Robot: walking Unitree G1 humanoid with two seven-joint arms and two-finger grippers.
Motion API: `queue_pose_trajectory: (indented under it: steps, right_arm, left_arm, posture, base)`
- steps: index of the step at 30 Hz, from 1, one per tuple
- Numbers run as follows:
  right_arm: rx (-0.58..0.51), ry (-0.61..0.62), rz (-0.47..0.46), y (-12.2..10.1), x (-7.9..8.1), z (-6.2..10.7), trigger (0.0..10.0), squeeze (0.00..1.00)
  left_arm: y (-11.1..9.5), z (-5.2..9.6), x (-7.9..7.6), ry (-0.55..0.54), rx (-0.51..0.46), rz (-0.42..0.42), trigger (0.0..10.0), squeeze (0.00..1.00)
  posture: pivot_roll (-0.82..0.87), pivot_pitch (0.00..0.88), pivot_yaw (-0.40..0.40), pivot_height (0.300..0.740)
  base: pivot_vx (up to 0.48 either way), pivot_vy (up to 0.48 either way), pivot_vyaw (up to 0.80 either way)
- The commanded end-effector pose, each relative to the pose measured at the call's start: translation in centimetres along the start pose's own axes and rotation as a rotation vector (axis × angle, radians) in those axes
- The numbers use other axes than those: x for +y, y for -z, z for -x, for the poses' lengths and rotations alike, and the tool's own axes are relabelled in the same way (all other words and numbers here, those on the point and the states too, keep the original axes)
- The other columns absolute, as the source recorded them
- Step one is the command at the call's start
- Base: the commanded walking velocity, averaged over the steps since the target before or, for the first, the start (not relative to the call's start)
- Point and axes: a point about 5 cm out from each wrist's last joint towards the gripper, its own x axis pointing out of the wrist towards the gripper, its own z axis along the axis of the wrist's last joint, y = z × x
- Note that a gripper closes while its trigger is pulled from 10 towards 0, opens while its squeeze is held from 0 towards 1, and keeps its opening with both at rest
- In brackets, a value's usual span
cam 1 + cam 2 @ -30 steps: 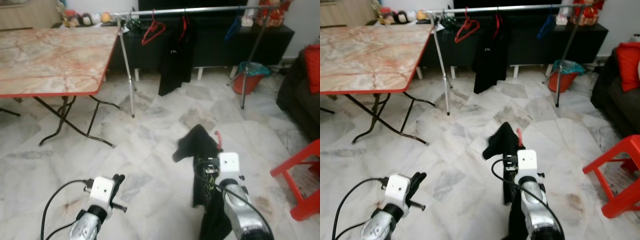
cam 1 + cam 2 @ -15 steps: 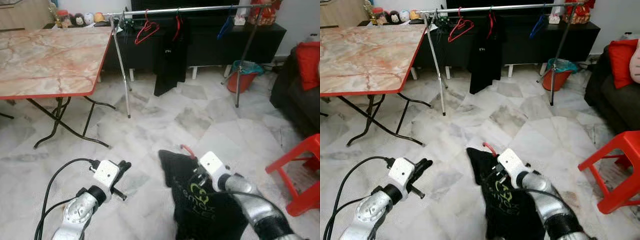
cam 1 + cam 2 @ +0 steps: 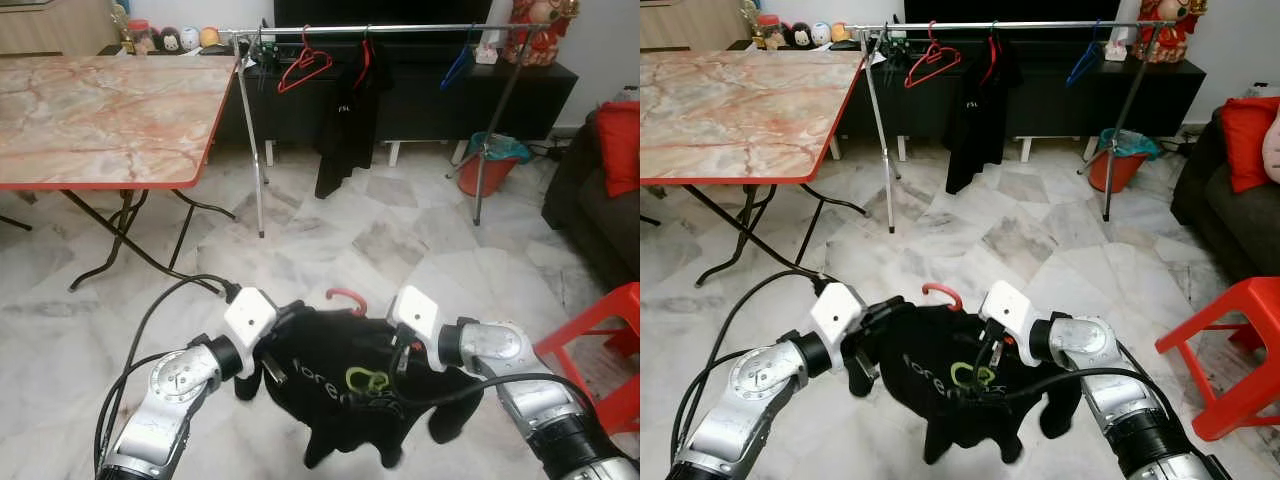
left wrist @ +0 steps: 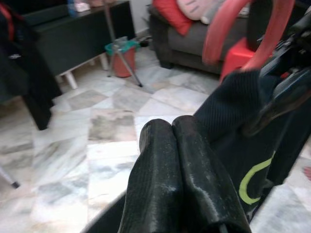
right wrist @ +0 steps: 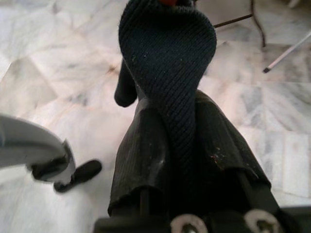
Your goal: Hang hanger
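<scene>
Both arms have swung inward since a second ago, so the left claw (image 3: 268, 345) is now shut and empty and the right claw (image 3: 400, 352) clamps one shoulder of the black shirt (image 3: 345, 385) on its red hanger (image 3: 347, 296), well short of the rail (image 3: 400, 27), which calls for walking closer.

black shirt (image 3: 340, 375) with green logo on red hanger (image 3: 347, 297), white marble floor (image 3: 400, 230).

The red hanger (image 3: 347, 296) is covered by the black garment (image 3: 340, 375), only its hook being exposed. The right gripper (image 5: 187, 145) holds fabric between its fingers.
</scene>
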Motion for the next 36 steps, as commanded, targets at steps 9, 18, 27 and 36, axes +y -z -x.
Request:
queue_pose_trajectory:
  steps: [9,18,27,36]
  right_arm:
    - [0.058,-0.128,0.033,0.5,0.5,-0.1,10.0,0.00]
    - [0.042,-0.210,0.055,0.0,0.8,0.3,10.0,0.00]
    - [0.019,-0.200,0.059,-0.5,0.3,0.6,10.0,0.00]
    - [-0.051,-0.183,0.093,-2.5,-0.5,1.0,10.0,0.00]
  left_arm:
    - [0.3,0.0,-0.9,0.179,0.061,-0.046,10.0,0.00]
    - [-0.2,-0.9,-2.0,0.329,0.067,-0.075,10.0,0.00]
    - [-0.1,-0.9,-0.8,0.257,0.071,-0.088,10.0,0.00]
    - [-1.3,-0.9,0.5,0.192,0.039,-0.111,10.0,0.00]
  posture:
    - [0.03,0.014,-0.026,0.740]
    - [0.01,0.032,-0.008,0.740]
    - [0.04,0.003,-0.029,0.740]
    - [0.06,0.000,-0.046,0.740]
  base:
    - [0.000,0.000,0.00]
    - [0.000,0.000,0.00]
    - [0.000,0.000,0.00]
    - [0.000,0.000,0.00]
